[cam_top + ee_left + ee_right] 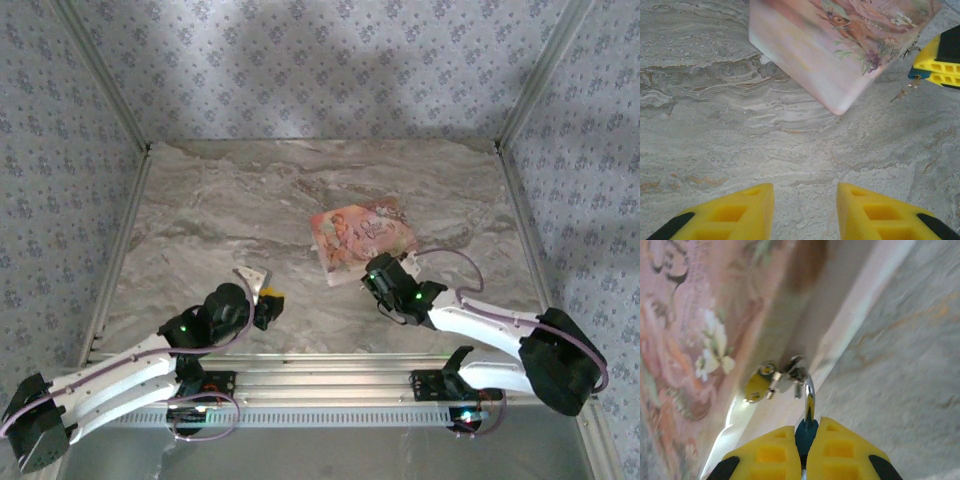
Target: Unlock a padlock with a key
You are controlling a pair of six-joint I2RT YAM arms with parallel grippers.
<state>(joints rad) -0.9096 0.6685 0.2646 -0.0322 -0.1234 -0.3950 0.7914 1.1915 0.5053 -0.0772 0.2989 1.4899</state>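
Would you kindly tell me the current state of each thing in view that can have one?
left gripper: jaws apart, nothing between them.
right gripper: jaws shut on the padlock.
padlock: clamped, shackle pointing outward; locked or not, cannot tell.
keys: at the padlock's keyhole end.
pink box: lying flat on the table.

1. The table [715, 125] looks like smooth, veined marble with a dull sheen.
2. The pink box [840, 45] looks like printed card, faintly glossy.
3. The fingers [735, 212] of the left gripper [805, 195] are matt yellow plastic.
4. The padlock [805, 436] has a matt teal body and a shiny chrome shackle [809, 390].
5. The key [759, 385] gleams silvery.
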